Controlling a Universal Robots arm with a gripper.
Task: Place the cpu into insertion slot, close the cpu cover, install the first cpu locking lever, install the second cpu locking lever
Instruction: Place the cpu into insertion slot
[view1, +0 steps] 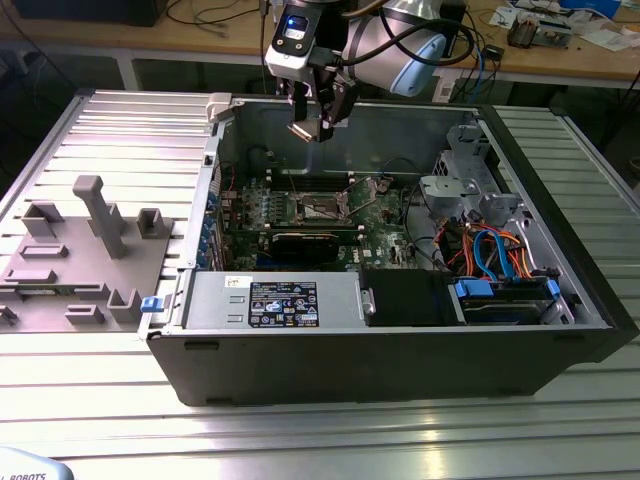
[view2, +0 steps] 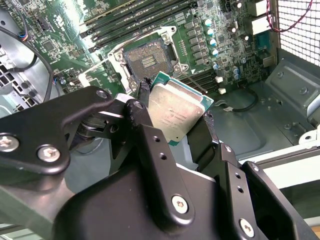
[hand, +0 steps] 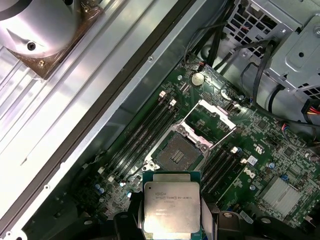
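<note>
You have a ribbed, silvery metal bench in front of you, with the open black computer case lying on its side across the middle of it. On the exterior view's left, just beside the case, a grey fixture plate with upright blocks sits on the same slats.

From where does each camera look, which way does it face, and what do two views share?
Exterior view: off the arm, looking down into the open black computer case; arm and gripper show.
First wrist view: on the wrist, facing the green motherboard; black fingers show.
Second wrist view: likewise; both share the gripped pale square cpu.
</note>
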